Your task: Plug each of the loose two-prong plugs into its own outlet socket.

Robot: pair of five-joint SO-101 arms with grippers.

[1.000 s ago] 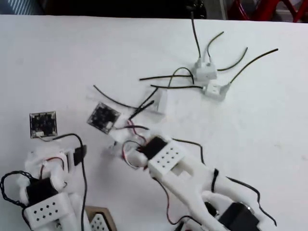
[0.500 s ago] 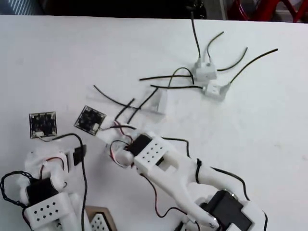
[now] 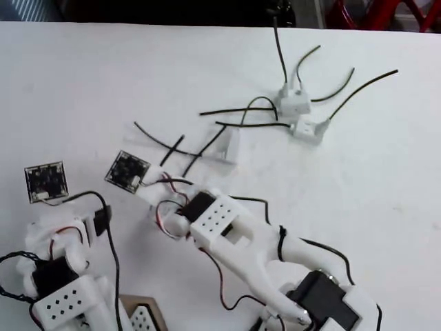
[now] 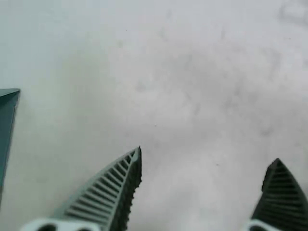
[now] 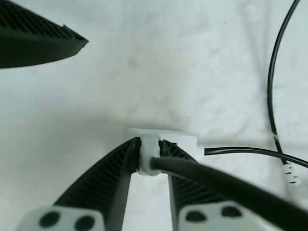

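Note:
My right gripper [image 5: 150, 147] is shut on a small white two-prong plug [image 5: 161, 144], and its black cord [image 5: 226, 180] runs back over one finger. In the high view this gripper [image 3: 154, 198] sits left of centre, below its black camera board [image 3: 127, 170]. Two more white plugs [image 3: 295, 102] [image 3: 307, 129] with black cords lie at the far right. A white block [image 3: 231, 146] rests near the middle among the cords. My left gripper [image 4: 207, 168] is open above bare white table. Its arm [image 3: 58, 238] stands at the near left.
Loose black cords [image 3: 238, 114] spread across the table's middle and far right. A thin black cord [image 5: 272, 91] curves beside the held plug. A dark ribbed finger [image 5: 33, 41] of the other gripper juts in close by. A dark edge [image 4: 7, 125] borders the left wrist view.
My right arm has moved left with the plug, dragging its cord along. The left arm has shifted a little to the left too.

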